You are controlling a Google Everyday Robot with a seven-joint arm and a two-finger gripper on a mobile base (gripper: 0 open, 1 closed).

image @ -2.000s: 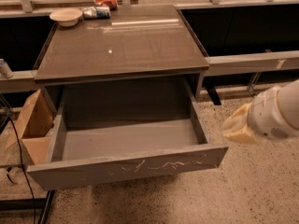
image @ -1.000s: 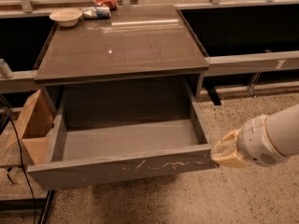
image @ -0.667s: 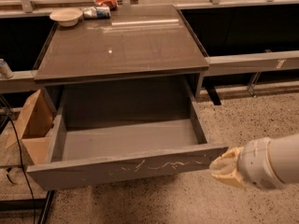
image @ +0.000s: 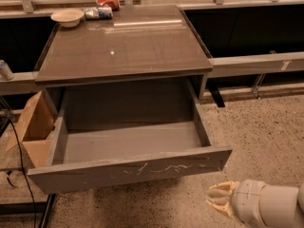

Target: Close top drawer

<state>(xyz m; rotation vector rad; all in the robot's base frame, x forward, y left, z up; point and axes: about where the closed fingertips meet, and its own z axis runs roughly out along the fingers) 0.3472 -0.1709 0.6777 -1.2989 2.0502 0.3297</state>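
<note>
The top drawer [image: 128, 172] stands pulled far out beneath the worktop [image: 123, 46], so the closing is all still to do. The gripper [image: 221, 198] hangs low right, near the front panel's right corner and apart from it; I cannot tell its state. Nothing seems to block the push. A cardboard box [image: 33, 125] stands left and a bowl [image: 67, 17] sits up top.

The top drawer [image: 133, 171] stands wide open — gripper [image: 216, 199] below its front's right corner.

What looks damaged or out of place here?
The top drawer stands pulled far out, and its front panel carries pale squiggly scratches right of centre. The tool hangs below its front right corner, not touching it.
</note>
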